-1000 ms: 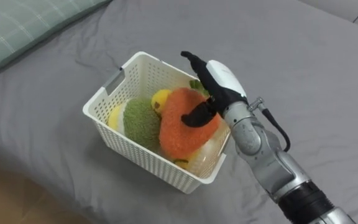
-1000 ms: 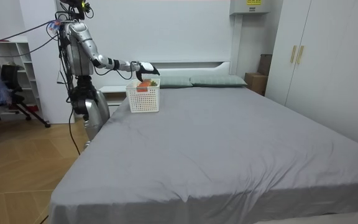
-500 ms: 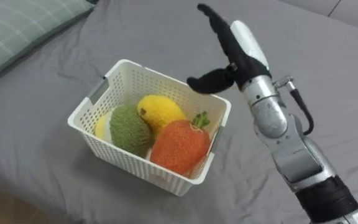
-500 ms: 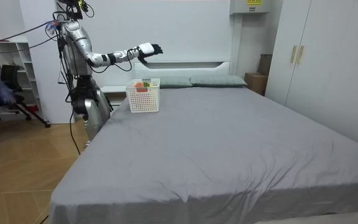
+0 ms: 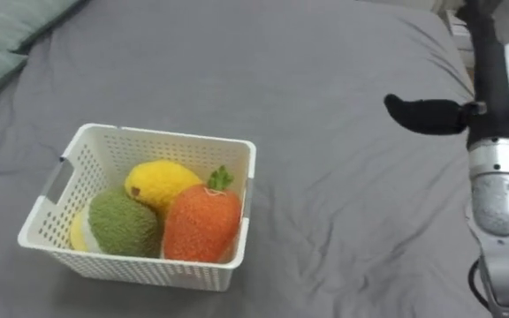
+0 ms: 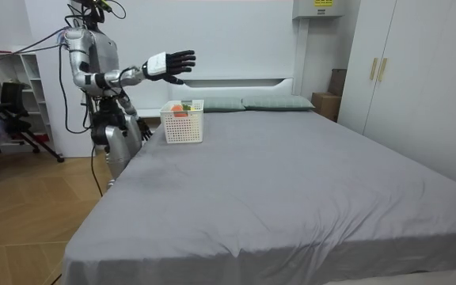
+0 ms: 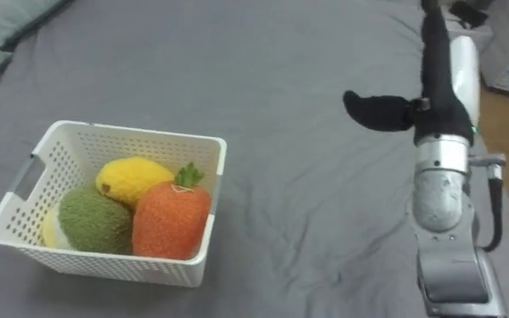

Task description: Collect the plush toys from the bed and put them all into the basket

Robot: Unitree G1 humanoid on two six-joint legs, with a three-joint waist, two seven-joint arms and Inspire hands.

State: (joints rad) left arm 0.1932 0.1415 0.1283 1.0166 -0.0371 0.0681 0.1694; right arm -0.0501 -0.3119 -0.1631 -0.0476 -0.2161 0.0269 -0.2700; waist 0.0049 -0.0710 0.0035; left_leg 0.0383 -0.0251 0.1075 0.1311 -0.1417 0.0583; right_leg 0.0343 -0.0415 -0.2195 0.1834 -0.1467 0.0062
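Now the right hand [image 5: 491, 97] is up high, fingers straight, holding nothing. The basket [image 5: 162, 134] sits on the bed [image 5: 325, 79], low and left of the hand. In it lie a yellow toy [image 5: 162, 184], a green toy [image 5: 122, 223] and an orange toy [image 5: 201, 225].

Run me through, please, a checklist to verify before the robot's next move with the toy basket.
1. Right robot hand empty: ok, fingers straight, raised above the bed, clear of the basket.
2. Toys inside the basket: ok, orange toy, yellow toy and green toy lie within its walls.
3. Basket upright on the bed: ok.
4. Basket handle slot uncovered: ok.
5. Pale thing beside the green toy identified: cannot tell.
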